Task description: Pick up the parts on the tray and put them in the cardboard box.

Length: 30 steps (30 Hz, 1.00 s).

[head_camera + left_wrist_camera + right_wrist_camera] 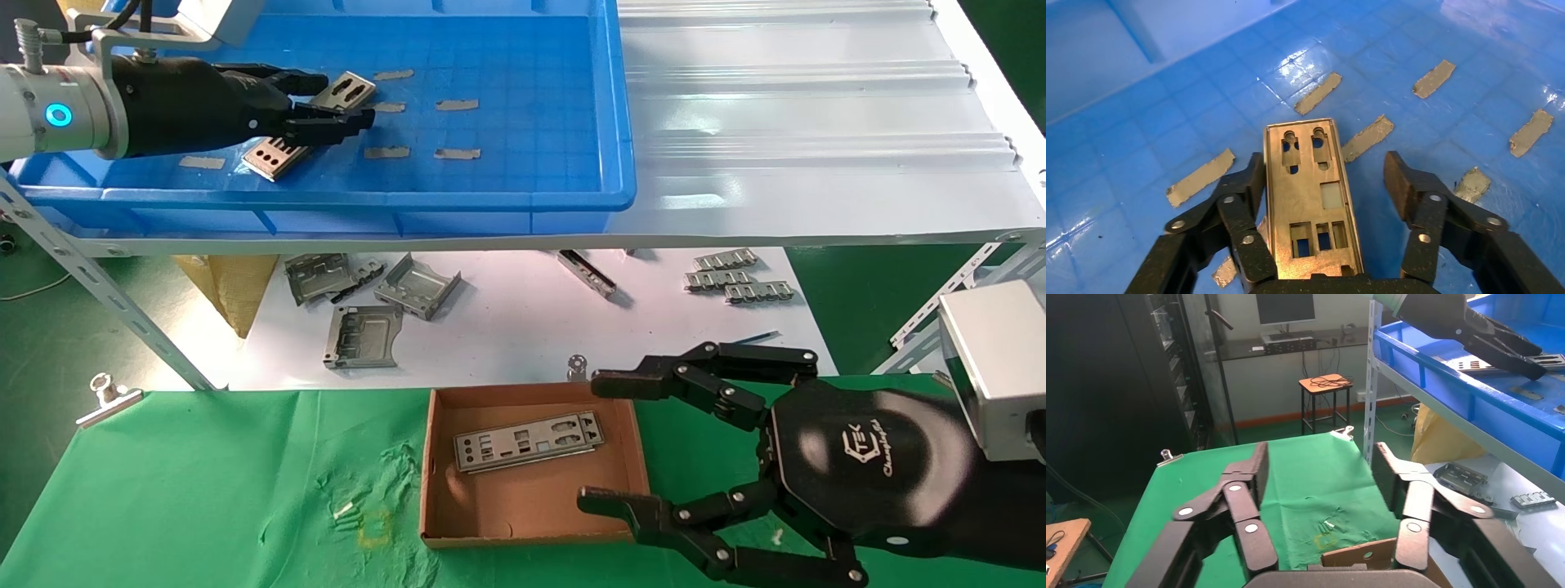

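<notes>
A silver part with port cutouts lies on the floor of the blue tray, near its left end. My left gripper is open and down over it. In the left wrist view the part runs lengthwise between the fingers of the left gripper: one finger touches its long edge, the other stands clear. Another part lies flat in the cardboard box on the green cloth. My right gripper hovers open and empty at the box's right side; the right wrist view shows the right gripper above the box edge.
Scraps of grey tape dot the tray floor. A white corrugated sheet lies to the tray's right. On the lower white surface are grey folded brackets and ribbed strips. Slanted shelf struts and a binder clip stand at the left.
</notes>
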Tool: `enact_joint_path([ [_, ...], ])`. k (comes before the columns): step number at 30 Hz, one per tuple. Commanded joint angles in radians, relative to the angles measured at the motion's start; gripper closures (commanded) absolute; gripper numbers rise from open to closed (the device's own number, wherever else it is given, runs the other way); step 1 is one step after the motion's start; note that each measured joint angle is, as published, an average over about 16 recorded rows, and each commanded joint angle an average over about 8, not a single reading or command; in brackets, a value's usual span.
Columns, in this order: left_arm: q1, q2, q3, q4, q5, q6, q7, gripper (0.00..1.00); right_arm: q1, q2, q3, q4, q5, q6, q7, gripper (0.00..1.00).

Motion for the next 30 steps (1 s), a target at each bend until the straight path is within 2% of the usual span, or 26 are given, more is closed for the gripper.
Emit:
enact_joint_path([
  [1,-0.001,0.0,0.0,0.003,0.0,-0.001,0.002,1.0,0.0,0.0,0.0,0.0,0.0,0.0,0.0,0.0],
  [26,0.041,0.056,-0.058,0.009,-0.082,-0.174,0.032,1.0,0.0,0.0,-0.001,0.0,0.0,0.0,0.0,0.0],
  [27,0.042,0.057,-0.059,0.009,-0.084,-0.18,0.033,0.96,0.0,0.0,-0.001,0.0,0.0,0.0,0.0,0.0],
  [30,0.043,0.06,-0.061,0.01,-0.087,-0.196,0.036,0.58,0.0,0.0,-0.001,0.0,0.0,0.0,0.0,0.0],
])
